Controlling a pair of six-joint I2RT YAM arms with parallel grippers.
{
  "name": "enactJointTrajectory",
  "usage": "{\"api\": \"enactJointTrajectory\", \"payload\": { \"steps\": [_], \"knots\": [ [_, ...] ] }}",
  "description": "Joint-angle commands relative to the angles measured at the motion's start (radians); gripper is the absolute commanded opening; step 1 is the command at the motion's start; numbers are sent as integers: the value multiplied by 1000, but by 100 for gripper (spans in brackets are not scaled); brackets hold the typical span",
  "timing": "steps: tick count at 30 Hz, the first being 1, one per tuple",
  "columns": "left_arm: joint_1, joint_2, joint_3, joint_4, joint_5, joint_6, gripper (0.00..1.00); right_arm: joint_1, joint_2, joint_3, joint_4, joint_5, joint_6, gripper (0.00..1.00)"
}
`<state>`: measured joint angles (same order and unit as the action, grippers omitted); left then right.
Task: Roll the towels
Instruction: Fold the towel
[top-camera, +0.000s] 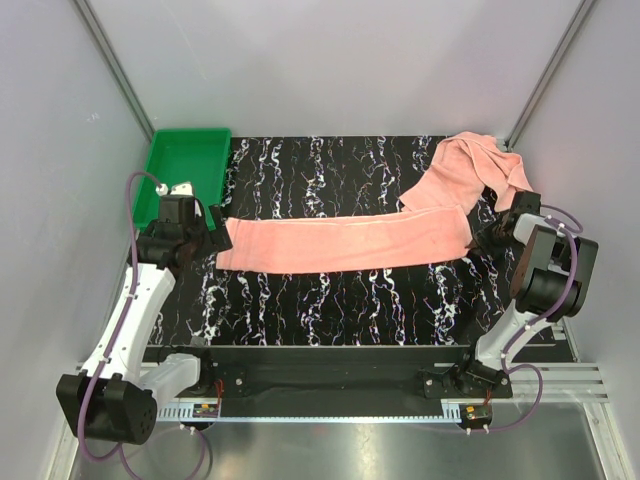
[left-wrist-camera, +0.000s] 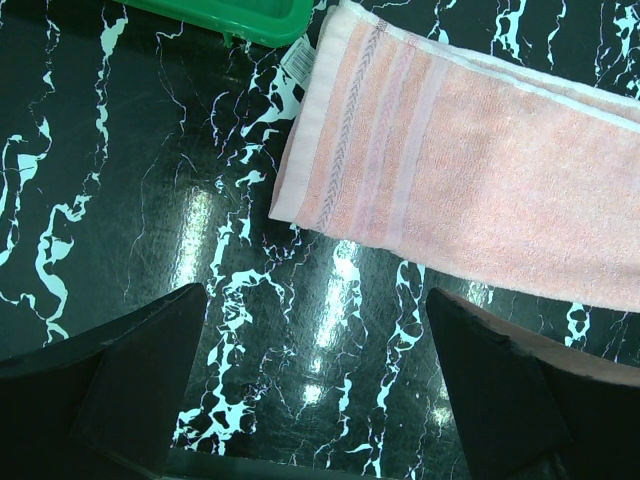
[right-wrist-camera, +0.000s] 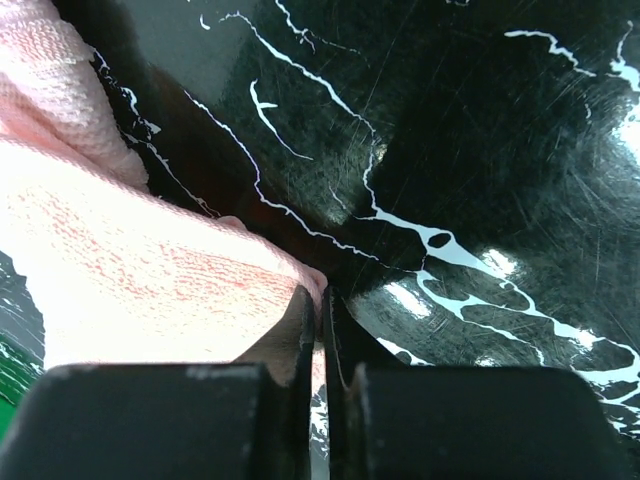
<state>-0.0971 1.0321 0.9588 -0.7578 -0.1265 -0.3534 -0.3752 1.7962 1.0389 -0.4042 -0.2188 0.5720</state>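
The left gripper (left-wrist-camera: 320, 400) hangs wide open and holds nothing. Just ahead of it lies one end of the long towel (left-wrist-camera: 470, 190), whose small white tag (left-wrist-camera: 298, 60) has print too fine to read. The right gripper (right-wrist-camera: 321, 303) is pinched shut on that towel's other end. Beyond it, the bunched towel (top-camera: 480, 165) lies on the bench (top-camera: 330, 300), its folds hard to make out.

The right gripper (top-camera: 480, 240) covers the right end of the flat towel (top-camera: 340, 243), the tray (left-wrist-camera: 250, 15) runs off the left wrist view's top edge, and the towel's label (left-wrist-camera: 297, 62) is too small to read.
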Motion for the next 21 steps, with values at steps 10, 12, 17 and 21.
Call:
{"api": "enactJointTrajectory", "payload": {
  "steps": [10, 12, 17, 21],
  "knots": [
    [-4, -10, 9, 29, 5, 21, 99, 79, -231, 148, -215, 75, -27, 0],
    [-4, -12, 9, 26, -4, 21, 99, 145, -247, 190, -249, 78, -24, 0],
    [-4, -14, 12, 9, -44, 14, 99, 292, -236, 317, -332, 119, 8, 0],
    [-4, -10, 15, -1, -59, 11, 99, 439, -160, 412, -363, 173, 37, 0]
  ]
}}
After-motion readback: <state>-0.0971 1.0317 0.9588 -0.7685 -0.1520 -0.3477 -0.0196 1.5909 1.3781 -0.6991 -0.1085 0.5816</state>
